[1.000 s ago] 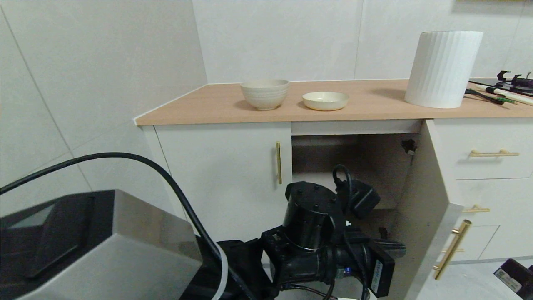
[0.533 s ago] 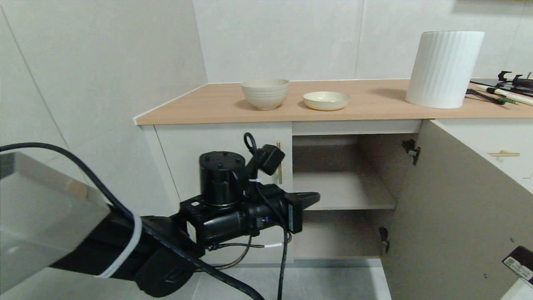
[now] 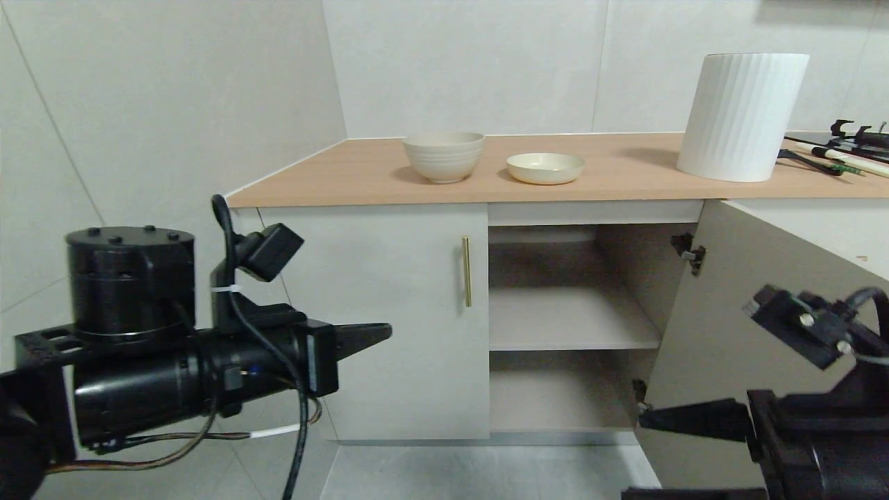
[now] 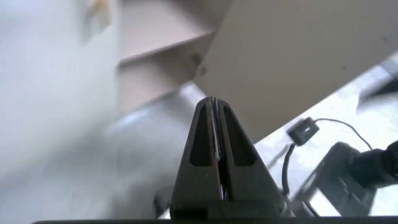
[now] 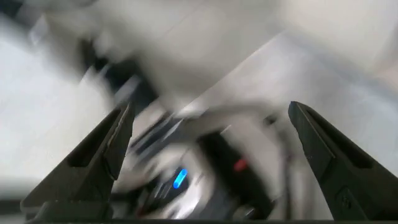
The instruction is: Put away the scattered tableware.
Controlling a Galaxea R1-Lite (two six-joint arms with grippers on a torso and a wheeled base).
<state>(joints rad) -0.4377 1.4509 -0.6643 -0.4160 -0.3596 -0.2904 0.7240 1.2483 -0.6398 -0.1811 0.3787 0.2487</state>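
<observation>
1. while the left claw (image 3: pixel 383 332) hangs low in front of the closed door (image 3: pixel 389 312), its two black tapered fingers (image 4: pixel 202 134) are pressed flat together with nothing between them.
2. the right claw (image 5: pixel 209 107) sits low by the open door (image 3: pixel 722 333), its wedge-shaped fingers spread wide and holding nothing.
3. the bowl (image 3: pixel 443 156), deep, faintly ribbed and matte cream, stands on the counter (image 3: pixel 333 180), well above both claws and well apart from them.
4. the dish (image 3: pixel 545 167), shallow, smooth and pale cream, sits just beside the bowl on its right, not touching it.
5. the counter is flat with a light wood grain. under it, a pale shelf (image 3: pixel 569 319) shows in the open cabinet, and a slim brass handle (image 3: pixel 466 271) runs upright on the closed door.
6. a tall white fluted cylinder (image 3: pixel 740 114) stands at the counter's right, with thin dark and pale utensils (image 3: pixel 844 156) lying beyond it.
</observation>
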